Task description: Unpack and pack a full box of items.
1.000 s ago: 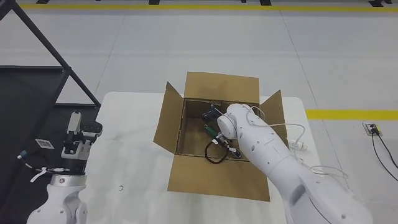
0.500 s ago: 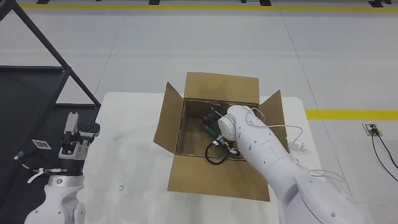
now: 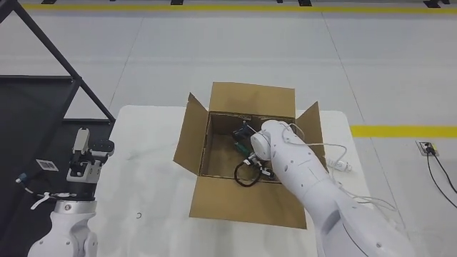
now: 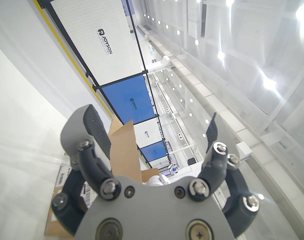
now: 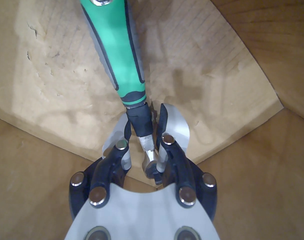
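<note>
Right wrist view: my right gripper [image 5: 145,122] closing on black collar of green-handled tool [image 5: 114,41], down inside cardboard box [image 5: 54,63]. Handle smooth and rubbery, with grey side strips and chrome loop at far end. Box floor scuffed, corrugated. Top view: flaps splayed open, box sits on white surface [image 3: 153,185]. My left gripper [image 4: 152,122] spread wide, empty, pads ribbed, well apart from box.
</note>
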Tool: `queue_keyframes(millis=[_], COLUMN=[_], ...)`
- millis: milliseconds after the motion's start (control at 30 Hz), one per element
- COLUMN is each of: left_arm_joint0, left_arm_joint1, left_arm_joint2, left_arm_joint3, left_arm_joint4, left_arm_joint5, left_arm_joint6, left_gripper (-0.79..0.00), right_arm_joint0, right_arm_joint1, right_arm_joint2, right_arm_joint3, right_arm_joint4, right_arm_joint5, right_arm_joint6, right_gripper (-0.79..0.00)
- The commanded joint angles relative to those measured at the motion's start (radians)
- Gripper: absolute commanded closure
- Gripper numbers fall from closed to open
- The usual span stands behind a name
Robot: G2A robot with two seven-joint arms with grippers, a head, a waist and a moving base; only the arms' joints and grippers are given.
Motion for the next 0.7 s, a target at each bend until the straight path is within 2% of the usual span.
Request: queue_keyframes(millis=[0, 400, 667], left_arm_joint0=[0.000, 0.005, 0.009], left_arm_joint1=[0.000, 0.003, 0.005], left_arm_joint2=[0.002, 0.014, 0.026], left_arm_joint3=[-0.001, -0.008, -0.014], left_arm_joint4=[0.001, 0.007, 0.017], left_arm_joint5=[0.001, -0.002, -0.002], left_arm_joint6=[0.002, 0.010, 0.018], left_gripper=[-0.785, -0.785, -0.785], right_arm_joint0=[0.002, 0.004, 0.009], right_arm_joint1=[0.000, 0.003, 0.015], right_arm_joint2=[0.002, 0.020, 0.036], right_arm_joint3=[0.001, 0.004, -0.013], right_arm_joint4=[-0.002, -0.020, -0.025], right_arm_joint5=[0.001, 0.001, -0.060], right_arm_joint6=[0.001, -0.026, -0.032], right_gripper=[0.000, 0.000, 0.000])
